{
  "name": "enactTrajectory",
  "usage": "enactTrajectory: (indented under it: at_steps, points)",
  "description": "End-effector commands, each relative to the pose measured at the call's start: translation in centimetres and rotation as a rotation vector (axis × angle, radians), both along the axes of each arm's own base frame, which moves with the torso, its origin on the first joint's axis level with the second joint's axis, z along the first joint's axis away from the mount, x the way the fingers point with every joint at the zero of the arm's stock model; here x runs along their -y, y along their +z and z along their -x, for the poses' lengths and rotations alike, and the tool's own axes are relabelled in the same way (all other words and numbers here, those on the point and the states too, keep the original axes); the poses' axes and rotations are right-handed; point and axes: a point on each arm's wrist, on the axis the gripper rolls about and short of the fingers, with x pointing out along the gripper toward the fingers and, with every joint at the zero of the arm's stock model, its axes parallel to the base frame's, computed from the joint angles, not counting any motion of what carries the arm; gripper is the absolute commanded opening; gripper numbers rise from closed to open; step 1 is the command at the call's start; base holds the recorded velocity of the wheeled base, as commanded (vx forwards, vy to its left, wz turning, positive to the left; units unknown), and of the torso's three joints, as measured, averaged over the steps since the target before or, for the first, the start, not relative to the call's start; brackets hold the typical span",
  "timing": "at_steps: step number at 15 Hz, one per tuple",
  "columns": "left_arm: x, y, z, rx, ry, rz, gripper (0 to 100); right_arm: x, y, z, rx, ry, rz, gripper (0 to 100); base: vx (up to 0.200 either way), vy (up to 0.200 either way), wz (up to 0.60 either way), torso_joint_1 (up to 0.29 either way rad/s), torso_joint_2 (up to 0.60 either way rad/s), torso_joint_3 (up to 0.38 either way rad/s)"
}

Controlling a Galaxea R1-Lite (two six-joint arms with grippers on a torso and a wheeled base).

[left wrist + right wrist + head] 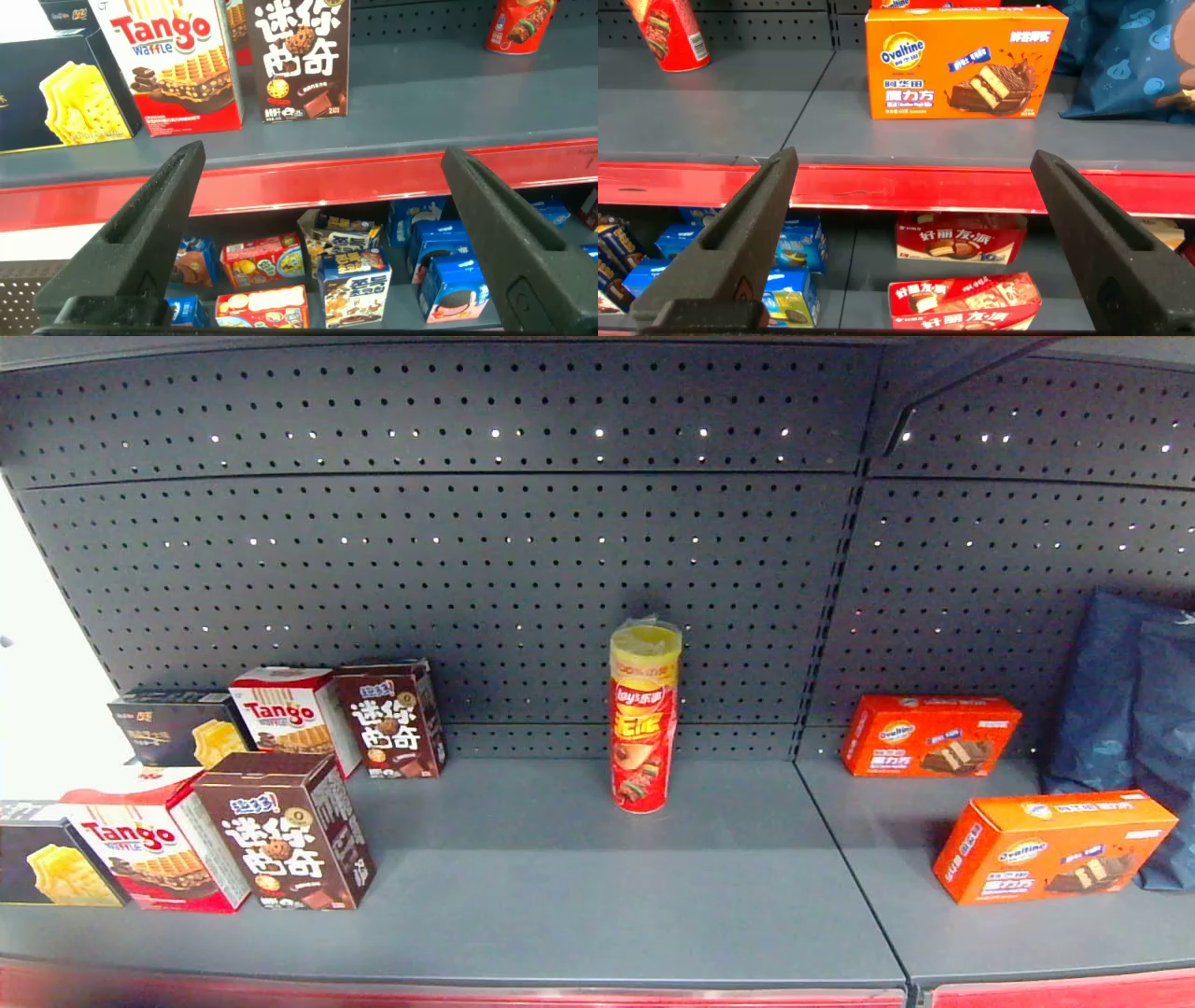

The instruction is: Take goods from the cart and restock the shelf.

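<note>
The grey shelf (579, 887) carries a red and yellow chips can (643, 719) standing upright near the middle of the back. My left gripper (322, 151) is open and holds nothing; it sits in front of the shelf's red front edge (374, 182), facing a red waffle box (168, 61) and a brown cookie box (297, 58). My right gripper (914, 157) is open too, with nothing between its fingers, before the red edge (915, 182) and an orange chocolate-cake box (965, 63).
Several snack boxes (280, 831) stand in two rows at the left. Two orange boxes (929, 735) (1055, 845) and dark blue bags (1134, 709) occupy the right bay. A perforated back panel (467, 569) closes the rear. The lower shelf holds blue boxes (453, 280) and red boxes (962, 238).
</note>
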Motion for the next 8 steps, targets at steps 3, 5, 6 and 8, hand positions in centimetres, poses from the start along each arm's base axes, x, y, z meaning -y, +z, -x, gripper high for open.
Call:
enactTrajectory:
  at_steps: [3,5,6,8]
  points:
    - [0.00,0.00,0.00,0.000,0.000,0.001,100,0.00,-0.01,-0.01,-0.002,0.000,0.000,100,0.000,0.000,0.00,0.000,0.00,0.000]
    - [0.00,0.00,0.00,0.000,0.000,0.001,100,0.00,-0.01,-0.01,-0.002,0.001,0.000,100,0.000,0.000,0.00,0.000,0.00,0.000]
    - [0.00,0.00,0.00,0.000,0.000,0.001,100,0.00,-0.01,-0.01,-0.002,0.000,0.000,100,0.000,0.000,0.00,0.000,0.00,0.000]
    - [0.00,0.00,0.00,0.000,0.001,0.001,100,0.00,-0.01,-0.01,-0.002,0.001,0.000,100,0.000,0.000,0.00,0.000,0.00,0.000]
